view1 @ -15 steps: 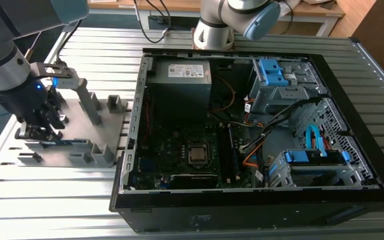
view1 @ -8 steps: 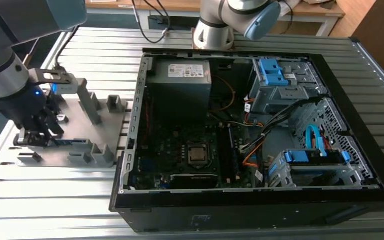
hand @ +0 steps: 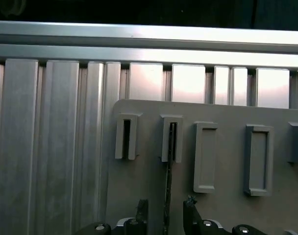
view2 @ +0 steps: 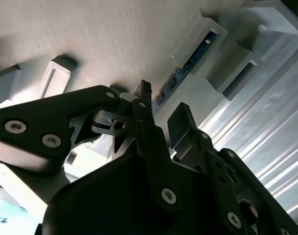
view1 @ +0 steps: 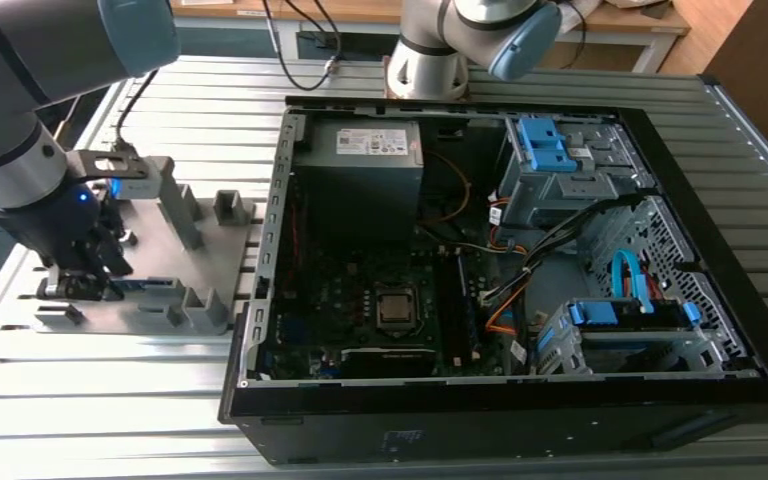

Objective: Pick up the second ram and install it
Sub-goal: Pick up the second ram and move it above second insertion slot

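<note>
Straddling the second ram (hand: 167, 176), the gripper (hand: 165, 201) hangs open, a gap showing either side of the thin board, which stands on edge in the slots of the grey holder (hand: 222, 210) on the bench (view1: 117, 400), beside the computer case (view1: 491, 430). Closing well, I judge, means fingers (hand: 192, 215) centred and square for a straight lift.

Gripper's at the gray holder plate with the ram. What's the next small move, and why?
Probably close the fingers. In the first wrist view the open gripper straddles the second ram, which stands on edge in its holder slot, with a gap on each side, so nothing is gripped yet.
</note>
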Tool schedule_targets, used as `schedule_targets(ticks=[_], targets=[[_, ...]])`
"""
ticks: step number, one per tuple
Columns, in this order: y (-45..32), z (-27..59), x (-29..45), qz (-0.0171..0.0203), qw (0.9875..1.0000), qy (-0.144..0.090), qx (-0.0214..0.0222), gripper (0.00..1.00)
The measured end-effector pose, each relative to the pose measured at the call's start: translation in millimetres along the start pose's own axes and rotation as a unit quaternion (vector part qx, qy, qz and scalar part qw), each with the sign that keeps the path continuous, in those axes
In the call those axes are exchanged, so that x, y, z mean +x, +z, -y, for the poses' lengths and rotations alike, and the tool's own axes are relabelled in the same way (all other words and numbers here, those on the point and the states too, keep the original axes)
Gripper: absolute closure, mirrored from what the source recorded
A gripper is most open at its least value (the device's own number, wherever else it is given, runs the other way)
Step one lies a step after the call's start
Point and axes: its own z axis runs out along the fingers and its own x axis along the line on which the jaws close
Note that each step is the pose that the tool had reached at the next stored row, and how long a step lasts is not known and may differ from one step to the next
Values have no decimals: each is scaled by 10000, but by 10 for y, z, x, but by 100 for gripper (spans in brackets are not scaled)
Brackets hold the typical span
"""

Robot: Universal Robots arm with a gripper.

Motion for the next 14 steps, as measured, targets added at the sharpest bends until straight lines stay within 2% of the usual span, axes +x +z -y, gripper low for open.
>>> schedule_targets(ticks=[7,8,11,13,14], targets=[[1,0,0,35,10000,-5,0,60],[1,0,0,41,10000,-6,0,66],[2,0,0,57,10000,-7,1,72],[2,0,0,68,10000,-9,1,84],[2,0,0,74,10000,-9,1,86]])
